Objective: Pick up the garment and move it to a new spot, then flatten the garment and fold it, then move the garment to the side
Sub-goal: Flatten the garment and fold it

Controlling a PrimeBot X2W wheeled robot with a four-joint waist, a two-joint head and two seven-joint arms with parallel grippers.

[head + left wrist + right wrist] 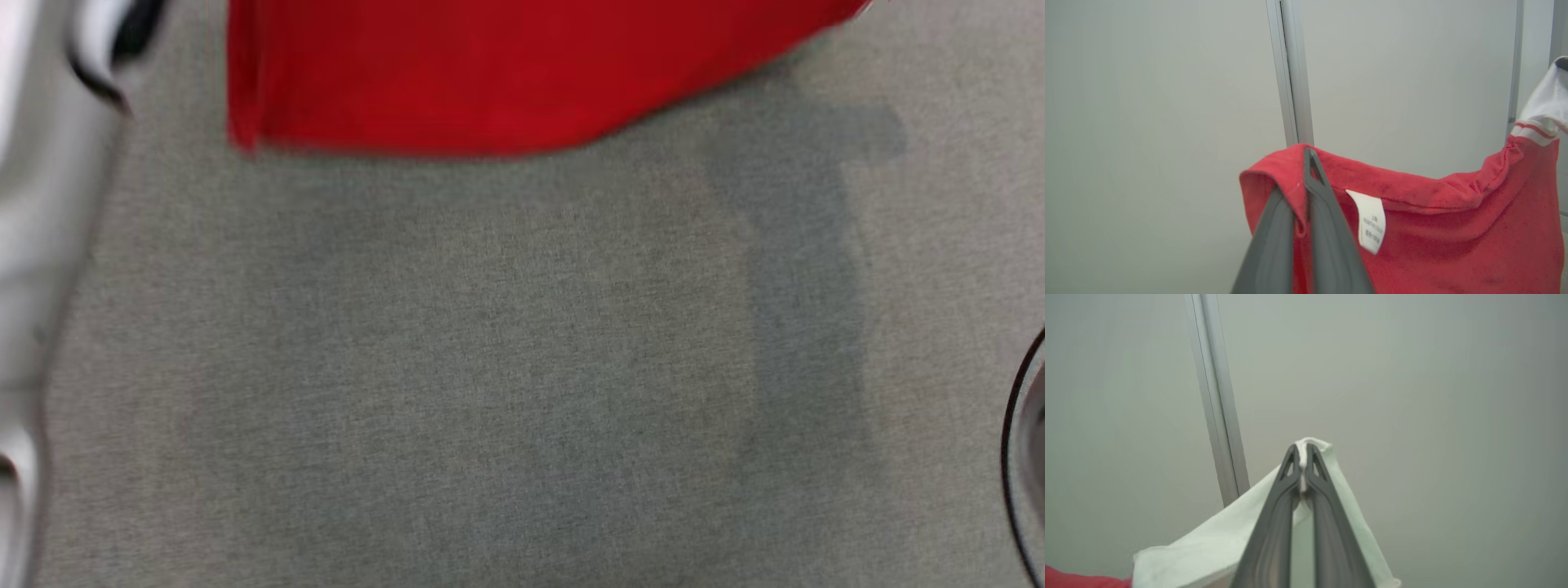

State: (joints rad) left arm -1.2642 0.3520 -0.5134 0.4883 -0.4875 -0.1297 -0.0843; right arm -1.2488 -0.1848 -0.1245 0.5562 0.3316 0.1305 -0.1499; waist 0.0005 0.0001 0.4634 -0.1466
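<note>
Closest in, the grey woven cloth tabletop (522, 367) spreads out in front of the robot, and I'd say it's ready for a landing. A pale forearm (41, 204) runs along its left edge.

Over the far part hangs the red terry-cloth garment with white trim (506, 73). It's blurred, so I can't tell whether the hem clears the surface. It's up there because both arms have it. The left gripper (1303, 171) is clamped on the red top edge, just beside the small white care label (1372, 220), with cloth folded over one finger. The right gripper (1301, 453) is pinched tight on the white trim (1229, 535).

The two grips sit well apart along one edge, so the fabric stretches between them and drapes instead of bunching. That looks like a sound hold for carrying it and laying it flat.

Beyond it all stands a plain pale wall panel (1147, 122), split by a grey metal strip (1290, 73).
</note>
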